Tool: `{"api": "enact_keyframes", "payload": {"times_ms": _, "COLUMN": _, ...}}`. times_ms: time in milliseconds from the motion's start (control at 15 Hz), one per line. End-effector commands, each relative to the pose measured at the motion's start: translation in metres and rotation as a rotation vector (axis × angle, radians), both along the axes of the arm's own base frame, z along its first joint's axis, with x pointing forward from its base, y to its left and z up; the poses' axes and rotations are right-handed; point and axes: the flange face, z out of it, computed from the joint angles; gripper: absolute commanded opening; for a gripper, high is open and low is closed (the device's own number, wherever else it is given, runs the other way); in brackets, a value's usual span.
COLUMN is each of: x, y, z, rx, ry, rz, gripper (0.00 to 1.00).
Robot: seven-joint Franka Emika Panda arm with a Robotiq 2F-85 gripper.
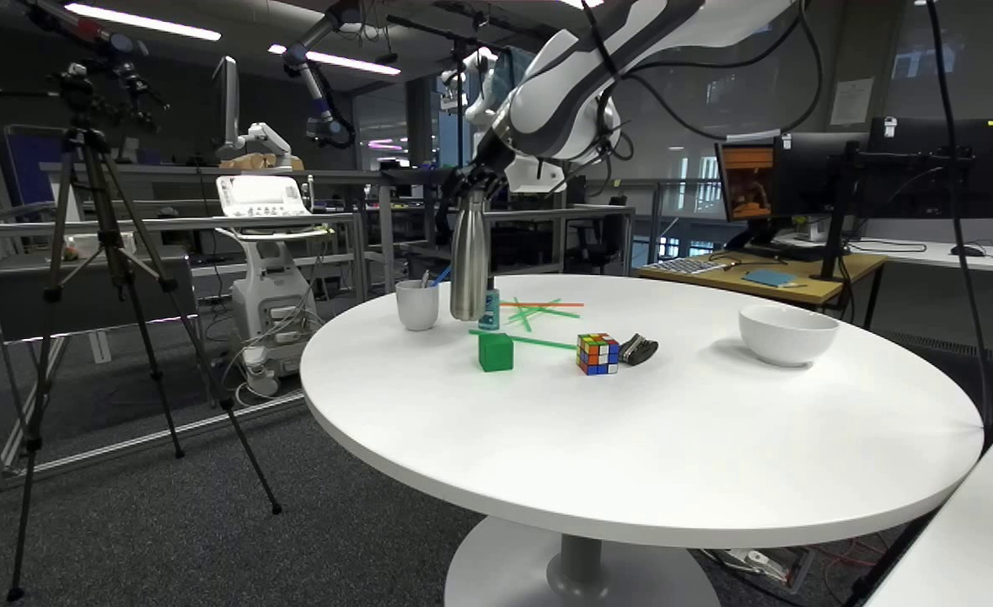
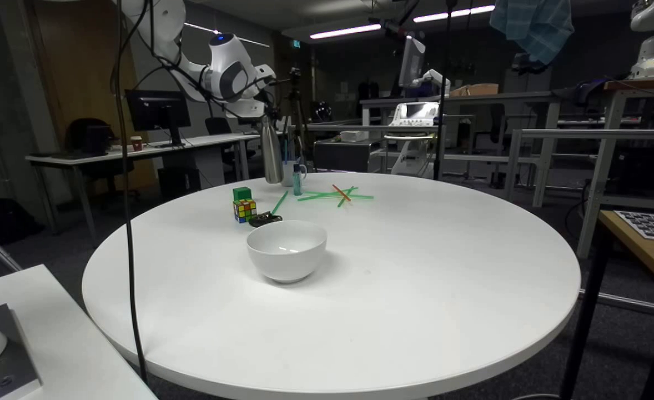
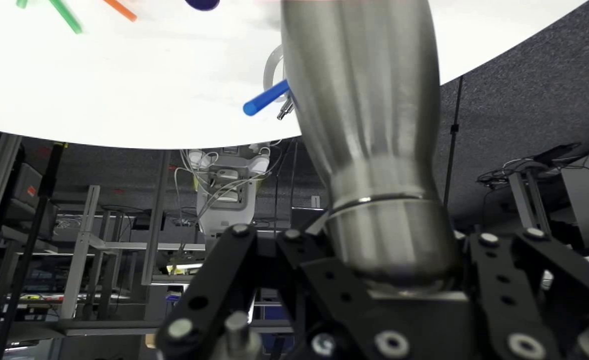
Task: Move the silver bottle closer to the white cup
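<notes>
The silver bottle (image 1: pixel 469 261) hangs nearly upright from my gripper (image 1: pixel 473 187), which is closed around its cap end. The bottle also shows in an exterior view (image 2: pixel 271 153). Its base appears a little above the table. In the wrist view the bottle (image 3: pixel 364 95) fills the middle, with its cap between the fingers of the gripper (image 3: pixel 387 245). The white cup (image 1: pixel 417 307) stands upright close beside the bottle with a blue stick in it. In an exterior view the cup (image 2: pixel 287 176) is partly hidden by the bottle. In the wrist view only its handle (image 3: pixel 270 70) shows.
A small teal bottle (image 1: pixel 490 312) stands right beside the silver bottle. Green and orange sticks (image 1: pixel 539 312), a green cube (image 1: pixel 496 352), a Rubik's cube (image 1: pixel 598 354), a dark object (image 1: pixel 638 349) and a white bowl (image 2: pixel 286 255) lie on the round white table (image 1: pixel 673 455).
</notes>
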Motion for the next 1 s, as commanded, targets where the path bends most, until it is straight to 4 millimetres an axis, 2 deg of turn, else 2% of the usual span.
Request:
{"api": "enact_keyframes", "payload": {"times_ms": 0, "x": 0.003, "y": 0.003, "z": 0.006, "rx": 0.023, "ry": -0.002, "rz": -0.011, "gripper": 0.05}}
{"api": "enact_keyframes", "payload": {"times_ms": 933, "x": 0.004, "y": 0.008, "z": -0.012, "rx": 0.036, "ry": 0.034, "rz": -0.008, "gripper": 0.05}}
